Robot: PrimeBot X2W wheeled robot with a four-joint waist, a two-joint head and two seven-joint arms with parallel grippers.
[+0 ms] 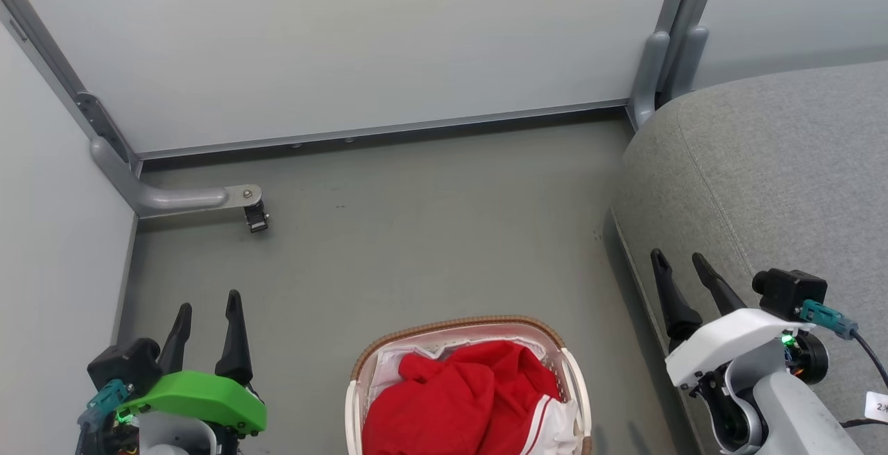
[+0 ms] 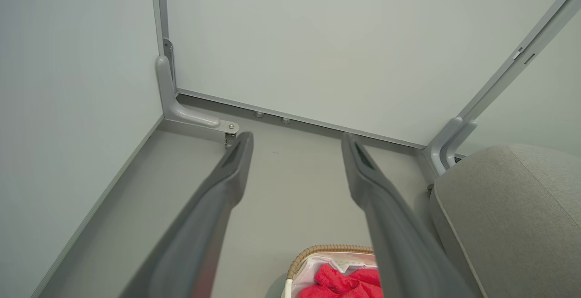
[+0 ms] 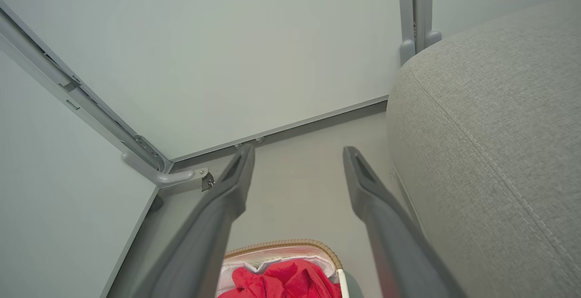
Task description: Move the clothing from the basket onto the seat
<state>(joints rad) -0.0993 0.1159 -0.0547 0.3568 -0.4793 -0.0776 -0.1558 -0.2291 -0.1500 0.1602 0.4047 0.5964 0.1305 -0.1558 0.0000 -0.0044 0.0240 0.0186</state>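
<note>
Head view | my left gripper (image 1: 208, 300): fingers spread, holding nothing | my right gripper (image 1: 676, 254): fingers spread, empty, over the front edge of the seat (image 1: 763, 164) | red clothing (image 1: 465, 399) heaped inside the basket (image 1: 458, 323), white striped panel at its right | basket on the floor (image 1: 416, 233) between my grippers, near the seat.

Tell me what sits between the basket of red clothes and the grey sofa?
Nothing: just a narrow strip of bare grey floor separates the basket from the sofa, as the head view shows.
</note>
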